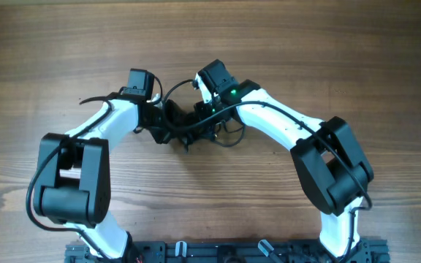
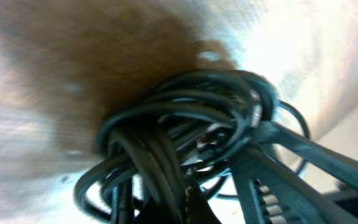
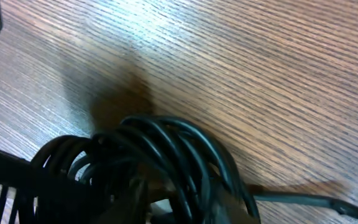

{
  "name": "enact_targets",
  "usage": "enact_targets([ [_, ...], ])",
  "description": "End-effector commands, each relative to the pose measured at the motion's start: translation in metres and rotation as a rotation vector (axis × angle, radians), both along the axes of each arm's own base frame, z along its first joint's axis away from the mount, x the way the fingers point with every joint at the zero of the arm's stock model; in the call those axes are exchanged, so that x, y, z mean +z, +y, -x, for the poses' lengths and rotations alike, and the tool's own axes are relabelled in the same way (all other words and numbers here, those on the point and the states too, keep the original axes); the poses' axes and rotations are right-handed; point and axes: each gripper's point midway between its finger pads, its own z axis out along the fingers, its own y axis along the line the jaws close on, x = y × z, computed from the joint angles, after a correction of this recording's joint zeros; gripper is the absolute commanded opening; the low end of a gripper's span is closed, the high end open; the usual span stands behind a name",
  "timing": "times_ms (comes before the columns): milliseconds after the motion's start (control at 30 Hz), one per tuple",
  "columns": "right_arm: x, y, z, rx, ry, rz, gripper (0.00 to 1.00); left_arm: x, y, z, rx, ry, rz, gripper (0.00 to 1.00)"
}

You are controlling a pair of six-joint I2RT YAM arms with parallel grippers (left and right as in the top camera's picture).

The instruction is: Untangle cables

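Cables [image 1: 187, 130]: black cords bunched in one tight knot, caught between the two claws and touching both.
Loose loop [image 1: 229, 137]: thin strand spilling from the knot, just below the right claw, lying flat on the table [image 1: 305, 44].
Left claw [image 1: 168, 122]: pushed into the knot from its left side, tips lost among cords.
Left claw grip: cannot tell; wrist view blurred, one dark finger [image 2: 303, 152] running into the coils, cords wrapped right in front of it.
Right claw [image 1: 205, 117]: pressed against the knot from its upper right side, tips hidden under the wrist.
Right claw grip: cannot tell; only one ribbed finger [image 3: 8, 183] in the wrist view, at the edge, coils arched just beside it.
Trailing cord [image 3: 303, 200]: single strand leaving the coils ahead of the right claw, running sideways along the wood grain.
Arms: left arm [image 1: 108, 120] and right arm [image 1: 276, 117] white, bent inward, wrists near each other by the knot.
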Motion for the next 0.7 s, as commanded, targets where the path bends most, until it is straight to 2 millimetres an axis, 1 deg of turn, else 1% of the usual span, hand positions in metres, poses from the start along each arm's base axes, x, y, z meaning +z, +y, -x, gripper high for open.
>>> enact_targets([
  [0, -0.029, 0.0, 0.018, 0.004, 0.106, 0.012, 0.24, 0.015, -0.009, -0.006, -0.127, -0.141, 0.179, 0.04],
  [67, -0.029, 0.0, 0.018, 0.003, 0.107, 0.012, 0.22, 0.033, -0.003, -0.013, -0.15, -0.228, 0.252, 0.04],
  [100, -0.029, 0.0, 0.018, 0.003, 0.107, 0.012, 0.22, 0.039, 0.002, -0.016, -0.15, -0.26, 0.265, 0.04],
  [200, -0.029, 0.001, 0.017, 0.002, 0.105, 0.011, 0.21, 0.046, 0.012, -0.019, -0.133, -0.283, 0.272, 0.04],
  [267, -0.03, 0.002, 0.016, 0.002, 0.101, 0.008, 0.21, 0.05, 0.009, -0.018, -0.143, -0.289, 0.301, 0.04],
  [333, -0.04, 0.003, 0.014, -0.029, 0.117, 0.004, 0.22, 0.055, 0.005, -0.017, -0.153, -0.297, 0.335, 0.04],
  [400, -0.05, 0.005, 0.012, -0.056, 0.128, -0.001, 0.22, 0.055, 0.005, -0.017, -0.153, -0.297, 0.336, 0.04],
  [467, -0.051, 0.006, 0.011, -0.072, 0.132, -0.005, 0.2, 0.055, 0.005, -0.017, -0.151, -0.296, 0.335, 0.04],
  [533, -0.051, 0.006, 0.011, -0.076, 0.135, -0.008, 0.08, 0.054, 0.006, -0.017, -0.15, -0.296, 0.327, 0.04],
  [567, -0.047, 0.009, 0.013, -0.073, 0.149, -0.026, 0.04, 0.05, 0.008, -0.018, -0.146, -0.293, 0.306, 0.04],
  [633, -0.035, 0.011, 0.014, -0.068, 0.168, -0.055, 0.04, 0.042, 0.013, -0.018, -0.131, -0.27, 0.255, 0.04],
  [667, -0.025, 0.01, 0.011, -0.071, 0.165, -0.071, 0.04, 0.039, 0.015, -0.017, -0.126, -0.258, 0.233, 0.04],
])
